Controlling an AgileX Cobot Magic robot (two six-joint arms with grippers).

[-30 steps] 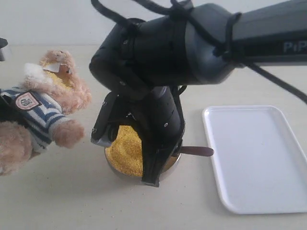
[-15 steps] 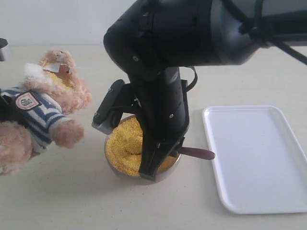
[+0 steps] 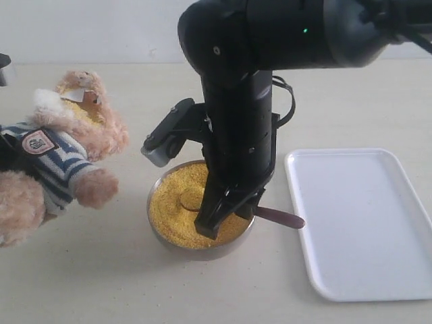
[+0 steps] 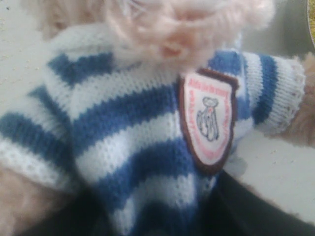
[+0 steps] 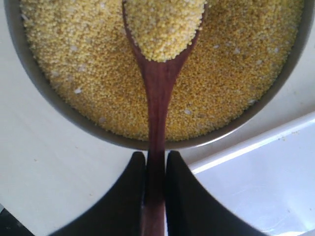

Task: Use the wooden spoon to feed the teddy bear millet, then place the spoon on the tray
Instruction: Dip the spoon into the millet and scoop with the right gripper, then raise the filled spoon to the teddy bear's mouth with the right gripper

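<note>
The teddy bear [image 3: 64,152] leans at the left in its striped shirt [image 4: 128,132], with yellow grains on its muzzle. My left gripper [image 4: 162,216] shows as dark fingers on either side of the shirt below the badge, shut on the bear. The metal bowl [image 3: 158,226] of millet [image 3: 169,209] stands in the middle. My right gripper [image 3: 233,212] hangs over its right rim, shut on the wooden spoon [image 3: 280,217]. In the right wrist view the gripper [image 5: 156,157] clamps the spoon handle [image 5: 156,98]. The spoon's round end is heaped with millet [image 5: 162,24] above the bowl.
The white tray [image 3: 364,223] lies right of the bowl, its near corner [image 5: 256,182] close to the bowl's rim [image 5: 29,73]. The spoon handle's end points toward the tray. The right arm's bulk [image 3: 270,40] looms over the table's middle.
The right arm has swung right and risen, uncovering more of the bowl. The spoon stays in its grip over the millet. Bear and left gripper have not moved.
</note>
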